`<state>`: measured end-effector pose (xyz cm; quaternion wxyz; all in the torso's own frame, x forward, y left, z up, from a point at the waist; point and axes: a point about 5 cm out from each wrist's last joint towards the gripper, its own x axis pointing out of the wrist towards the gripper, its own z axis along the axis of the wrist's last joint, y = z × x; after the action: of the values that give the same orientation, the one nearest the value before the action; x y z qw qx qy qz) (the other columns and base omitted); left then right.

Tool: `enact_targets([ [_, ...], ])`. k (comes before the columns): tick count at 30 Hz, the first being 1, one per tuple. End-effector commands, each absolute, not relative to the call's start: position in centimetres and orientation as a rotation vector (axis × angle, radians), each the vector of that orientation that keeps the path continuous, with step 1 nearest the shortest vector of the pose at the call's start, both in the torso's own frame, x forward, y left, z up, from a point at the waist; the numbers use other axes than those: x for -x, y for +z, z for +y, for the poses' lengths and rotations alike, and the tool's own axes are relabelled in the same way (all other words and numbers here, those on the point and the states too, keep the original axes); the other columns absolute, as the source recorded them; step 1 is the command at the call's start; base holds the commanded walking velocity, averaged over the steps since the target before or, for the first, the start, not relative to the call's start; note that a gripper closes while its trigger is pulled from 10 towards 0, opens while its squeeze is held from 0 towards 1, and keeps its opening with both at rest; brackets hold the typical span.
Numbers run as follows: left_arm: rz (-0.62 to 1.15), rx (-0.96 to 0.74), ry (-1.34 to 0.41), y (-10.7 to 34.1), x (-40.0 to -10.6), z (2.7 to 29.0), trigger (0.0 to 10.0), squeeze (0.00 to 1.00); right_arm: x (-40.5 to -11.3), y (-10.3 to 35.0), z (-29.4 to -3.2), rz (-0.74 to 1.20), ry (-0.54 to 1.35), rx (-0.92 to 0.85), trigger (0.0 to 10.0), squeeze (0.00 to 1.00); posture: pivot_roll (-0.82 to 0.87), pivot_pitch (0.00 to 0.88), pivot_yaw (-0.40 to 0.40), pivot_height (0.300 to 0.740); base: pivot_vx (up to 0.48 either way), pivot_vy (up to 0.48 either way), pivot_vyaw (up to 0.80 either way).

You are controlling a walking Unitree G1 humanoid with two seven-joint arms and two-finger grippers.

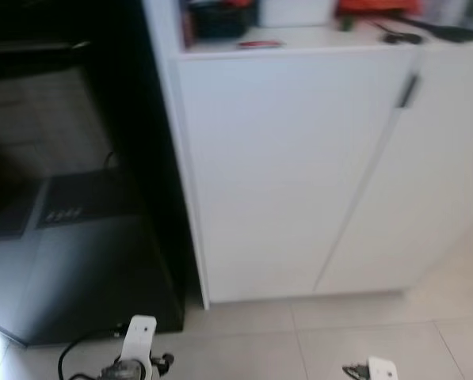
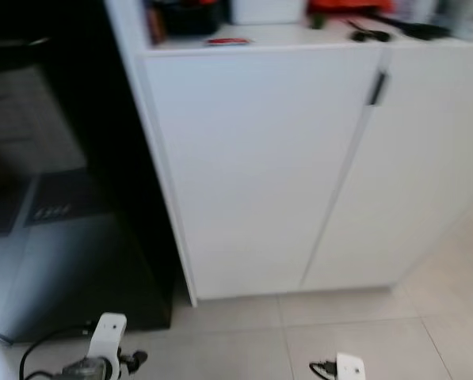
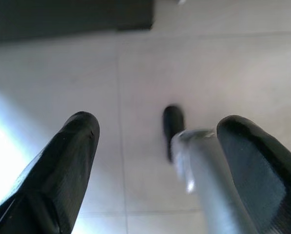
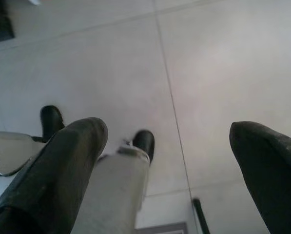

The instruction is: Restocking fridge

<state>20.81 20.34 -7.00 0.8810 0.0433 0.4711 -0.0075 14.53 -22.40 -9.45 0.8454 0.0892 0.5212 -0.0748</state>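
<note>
Blurred items on the worktop cut off by the top edge, red and black shapes unreadable, black fridge cropped at left, both arms barely entering at the bottom edge

The black fridge stands on the left, right beside the white cabinet. Its door is shut. The front is dark and shiny. A dark mat with small marks is reflected in its front, about halfway down.
</note>
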Motion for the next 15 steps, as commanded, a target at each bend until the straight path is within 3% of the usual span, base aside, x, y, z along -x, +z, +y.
enact_targets([
  [1,0.987,-0.096,-0.026,-7.03,-20.87,20.06,10.0,0.00,-13.82,-9.65,-22.71,1.117,-0.182,-0.198,10.0,0.00,-0.02,0.000,-0.036,0.740,0.000,0.000,0.80],
  [4,0.985,-0.091,-0.024,-7.02,-20.88,20.05,10.0,0.00,-13.83,-9.65,-22.71,1.116,-0.185,-0.198,10.0,0.00,-0.02,0.000,-0.035,0.740,0.000,0.000,0.80],
  [12,0.998,-0.086,-0.015,-7.08,-20.79,20.08,10.0,0.00,-13.86,-9.63,-22.71,1.094,-0.225,-0.243,10.0,0.00,-0.02,0.000,-0.034,0.740,0.000,0.000,0.00],
  [15,0.998,-0.086,-0.015,-7.08,-20.79,20.08,10.0,0.00,-13.86,-9.63,-22.69,1.090,-0.230,-0.252,10.0,0.00,-0.02,0.000,-0.036,0.740,0.000,0.343,0.00],
])
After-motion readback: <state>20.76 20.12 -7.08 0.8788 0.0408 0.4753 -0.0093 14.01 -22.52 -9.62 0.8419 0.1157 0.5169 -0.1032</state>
